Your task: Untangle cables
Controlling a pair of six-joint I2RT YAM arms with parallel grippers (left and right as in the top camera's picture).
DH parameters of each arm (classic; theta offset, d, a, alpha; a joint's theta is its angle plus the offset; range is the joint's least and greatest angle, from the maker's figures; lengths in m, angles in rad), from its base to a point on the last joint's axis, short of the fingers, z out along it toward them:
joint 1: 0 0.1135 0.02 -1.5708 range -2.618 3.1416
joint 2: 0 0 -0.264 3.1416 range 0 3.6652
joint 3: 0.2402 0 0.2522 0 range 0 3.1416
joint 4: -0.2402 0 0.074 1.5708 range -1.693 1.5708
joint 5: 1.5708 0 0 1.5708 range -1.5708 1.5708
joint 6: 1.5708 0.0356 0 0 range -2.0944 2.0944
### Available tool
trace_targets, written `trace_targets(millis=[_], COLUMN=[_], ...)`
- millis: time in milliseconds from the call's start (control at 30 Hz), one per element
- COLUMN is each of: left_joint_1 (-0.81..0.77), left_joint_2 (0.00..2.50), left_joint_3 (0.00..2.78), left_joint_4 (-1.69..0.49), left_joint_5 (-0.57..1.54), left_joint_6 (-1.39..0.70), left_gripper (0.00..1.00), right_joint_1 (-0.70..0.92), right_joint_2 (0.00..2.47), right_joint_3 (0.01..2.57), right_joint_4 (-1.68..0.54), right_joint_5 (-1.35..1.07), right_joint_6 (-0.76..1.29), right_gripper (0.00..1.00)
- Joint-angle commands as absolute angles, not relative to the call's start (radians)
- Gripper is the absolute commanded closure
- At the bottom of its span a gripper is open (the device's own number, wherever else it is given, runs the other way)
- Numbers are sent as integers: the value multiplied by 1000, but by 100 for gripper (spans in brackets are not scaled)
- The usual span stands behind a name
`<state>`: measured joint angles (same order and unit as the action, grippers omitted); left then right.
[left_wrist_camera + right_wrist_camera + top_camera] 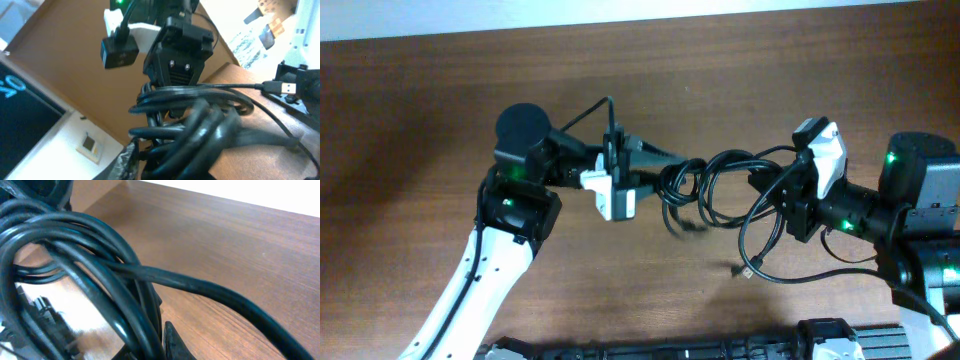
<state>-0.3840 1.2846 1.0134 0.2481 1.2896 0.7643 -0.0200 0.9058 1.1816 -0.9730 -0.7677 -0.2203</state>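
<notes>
The cables (705,185) are thin black cords in tangled loops, stretched between my two grippers above the brown table (620,290). My left gripper (678,166) points right and is opening around the left part of the bundle. My right gripper (762,180) points left and is shut on the right part. A loose loop hangs down to a small plug end (745,270) above the table. In the left wrist view the bundle (200,125) fills the jaws (150,165), with a USB plug (280,87) at the right. In the right wrist view the cords (90,280) run past one fingertip (172,340).
The right arm's body (920,200) stands at the right edge and the left arm's base (525,150) at centre left. A dark rail (720,350) runs along the front edge. A white wall strip (620,15) borders the far side.
</notes>
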Motion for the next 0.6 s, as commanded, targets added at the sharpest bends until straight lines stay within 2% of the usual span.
trace_targets(millis=[0, 33, 67, 133, 200, 400, 500, 567], left_joint_1=[-368, -361, -345, -325, -304, -272, -273, -273], left_joint_2=[1275, 1275, 1275, 1275, 1275, 1275, 1275, 1275], left_joint_3=[1020, 1020, 1020, 1020, 1020, 1020, 1020, 1020], left_joint_4=[164, 147, 118, 86, 54, 6, 6, 6], left_joint_5=[1177, 1177, 1177, 1180, 1182, 1275, 1306, 1306], left_joint_6=[764, 764, 764, 764, 764, 673, 554, 440], left_gripper=[49, 49, 44, 26, 23, 19, 26, 27], right_joint_1=[-27, -27, -27, -27, -27, -27, -27, -27], right_joint_2=[902, 902, 902, 902, 902, 902, 902, 902], right_joint_3=[1195, 1195, 1195, 1195, 1195, 1195, 1195, 1195], right_joint_4=[-960, -956, -944, -916, -883, -791, -756, -728], right_joint_5=[-632, -599, -550, -506, -500, -500, -520, -555], right_joint_6=[-232, -232, -232, -232, -232, -233, -232, -232], right_gripper=[96, 96, 96, 96, 96, 96, 96, 96])
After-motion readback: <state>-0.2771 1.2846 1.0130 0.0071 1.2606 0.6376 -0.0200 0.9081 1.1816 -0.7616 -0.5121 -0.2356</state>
